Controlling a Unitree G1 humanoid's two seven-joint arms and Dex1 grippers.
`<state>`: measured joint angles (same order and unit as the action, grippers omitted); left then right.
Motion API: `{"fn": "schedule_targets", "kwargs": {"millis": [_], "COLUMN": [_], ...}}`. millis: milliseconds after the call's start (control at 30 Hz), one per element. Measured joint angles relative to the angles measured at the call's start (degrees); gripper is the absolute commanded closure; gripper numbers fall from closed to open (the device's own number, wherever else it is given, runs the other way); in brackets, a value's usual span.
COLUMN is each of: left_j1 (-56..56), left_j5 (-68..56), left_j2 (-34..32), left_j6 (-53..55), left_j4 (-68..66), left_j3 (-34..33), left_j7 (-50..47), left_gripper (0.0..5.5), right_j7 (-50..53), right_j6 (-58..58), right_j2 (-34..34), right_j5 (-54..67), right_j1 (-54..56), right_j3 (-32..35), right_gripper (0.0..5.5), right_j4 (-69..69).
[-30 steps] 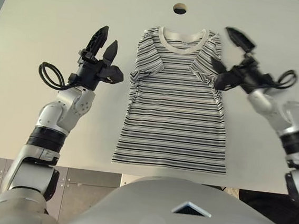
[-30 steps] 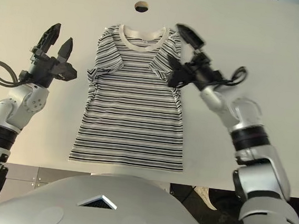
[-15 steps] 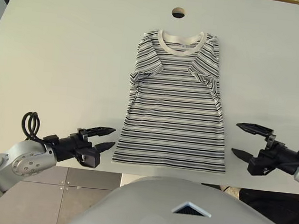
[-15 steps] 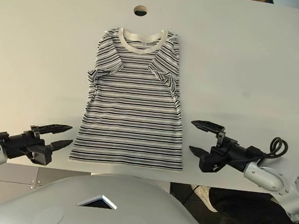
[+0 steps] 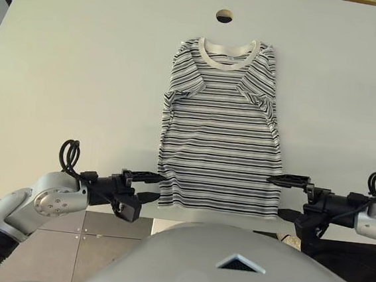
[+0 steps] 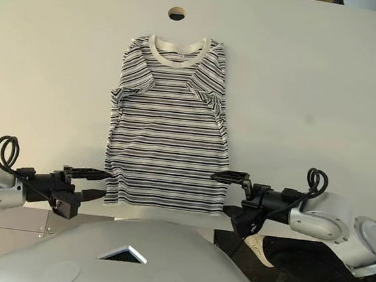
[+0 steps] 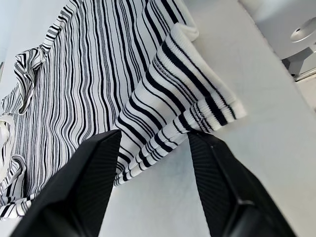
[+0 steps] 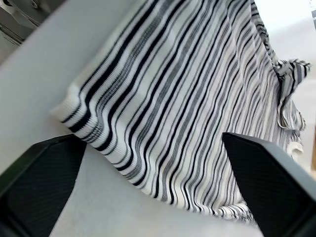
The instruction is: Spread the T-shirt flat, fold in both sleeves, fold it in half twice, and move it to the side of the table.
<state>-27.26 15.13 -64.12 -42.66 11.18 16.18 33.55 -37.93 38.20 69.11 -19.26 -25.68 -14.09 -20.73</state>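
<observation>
A black-and-white striped T-shirt (image 5: 221, 137) lies flat at the middle of the white table (image 5: 81, 71), sleeves folded in, collar farthest away. The left gripper (image 5: 149, 185) and right gripper (image 5: 284, 198), fingers spread, straddle its near hem corners.

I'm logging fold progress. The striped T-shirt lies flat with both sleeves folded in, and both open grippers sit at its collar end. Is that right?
Not quite. The left gripper and right gripper are open at the bottom hem corners of the T-shirt, the end opposite the collar. The left eye view shows this. The rest holds.
</observation>
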Motion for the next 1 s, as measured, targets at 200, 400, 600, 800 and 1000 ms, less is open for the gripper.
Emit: {"fn": "schedule_targets", "kwargs": {"millis": [200,400,600,800,1000], "left_j1": [1.2,2.3,2.6,2.5,2.0], "left_j5": [0.1,-0.2,-0.2,-0.4,-13.2], "left_j2": [1.3,1.7,2.2,2.7,2.5], "left_j6": [-2.0,-3.4,-4.1,-5.1,-5.4], "left_j4": [-2.5,-3.8,-4.4,-4.7,-5.6], "left_j3": [0.6,1.4,1.5,1.6,-0.7], "left_j7": [1.3,3.2,3.9,4.5,5.4], "left_gripper": [4.34,5.32,5.40,5.40,5.40], "right_j7": [-2.7,-3.9,-4.8,-5.4,-5.8], "right_j6": [2.2,2.2,2.2,2.2,2.5], "right_j2": [-3.2,-3.7,-4.3,-5.4,-5.4], "right_j5": [1.6,2.2,2.2,2.6,6.7], "right_j1": [4.1,4.1,4.5,5.1,3.9], "right_j3": [-4.4,-5.4,-5.9,-6.7,-5.9], "right_gripper": [2.10,3.27,4.37,5.35,5.38], "right_j4": [3.3,3.9,4.9,6.3,8.3]}}
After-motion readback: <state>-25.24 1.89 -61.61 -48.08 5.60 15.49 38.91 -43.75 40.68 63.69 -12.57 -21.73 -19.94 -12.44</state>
